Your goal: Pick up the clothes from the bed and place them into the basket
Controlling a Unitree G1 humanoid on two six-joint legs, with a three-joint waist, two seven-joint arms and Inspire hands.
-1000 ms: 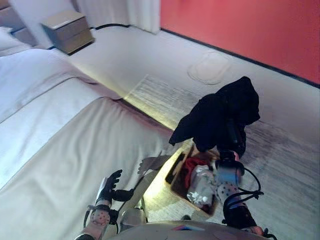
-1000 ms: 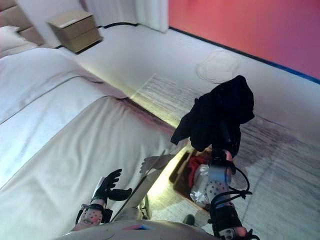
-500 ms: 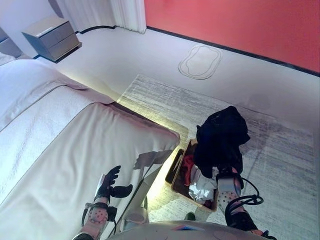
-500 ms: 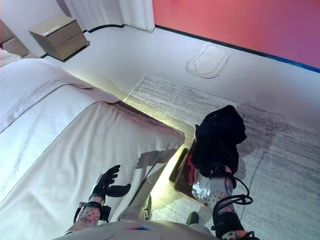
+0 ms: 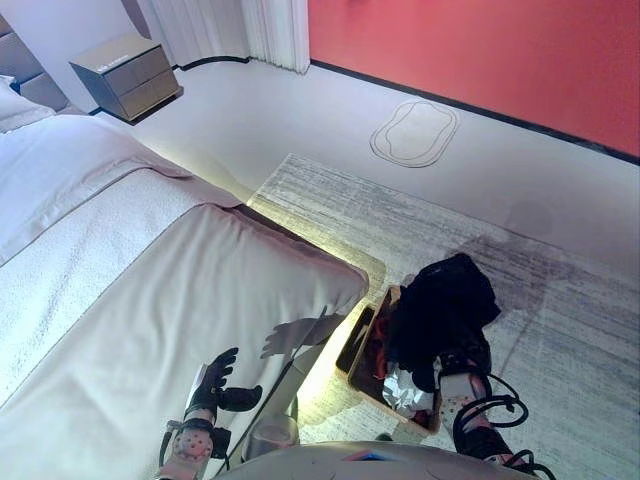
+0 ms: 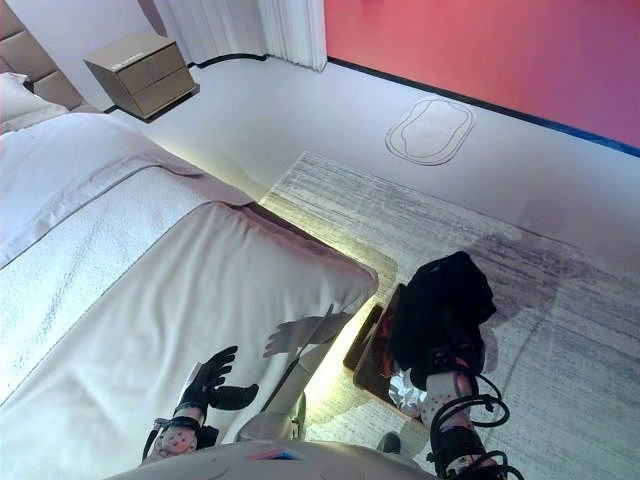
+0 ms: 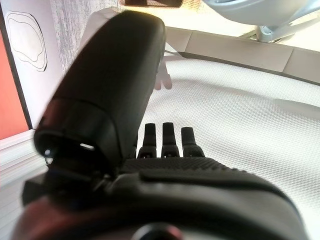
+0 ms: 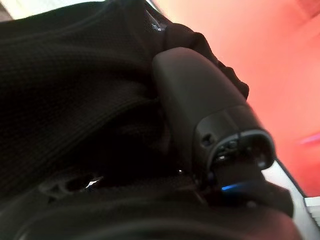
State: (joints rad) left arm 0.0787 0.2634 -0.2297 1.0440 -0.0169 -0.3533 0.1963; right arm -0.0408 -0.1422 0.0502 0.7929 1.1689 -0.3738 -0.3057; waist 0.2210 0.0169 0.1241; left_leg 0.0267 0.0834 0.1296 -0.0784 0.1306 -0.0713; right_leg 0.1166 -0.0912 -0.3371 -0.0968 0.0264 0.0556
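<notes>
The right hand [image 8: 210,130] grips a black garment [image 5: 440,305] over the basket [image 5: 362,372]; the left hand [image 5: 215,385] hovers open above the bed [image 5: 130,290].

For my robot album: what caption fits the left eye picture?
Right hand lowers a black garment over the basket of clothes beside the bed.

I see a black garment [image 5: 440,305] bunched over my dark right hand [image 8: 210,130], above a brown basket [image 5: 362,372] that shows red and white cloth inside. The bed [image 5: 130,290] is white with a fine woven texture. My left hand [image 5: 215,382] is black. The rug [image 5: 420,225] is grey and streaked, the floor [image 5: 300,110] pale, the wall [image 5: 480,50] red, the nightstand [image 5: 125,72] beige.
</notes>
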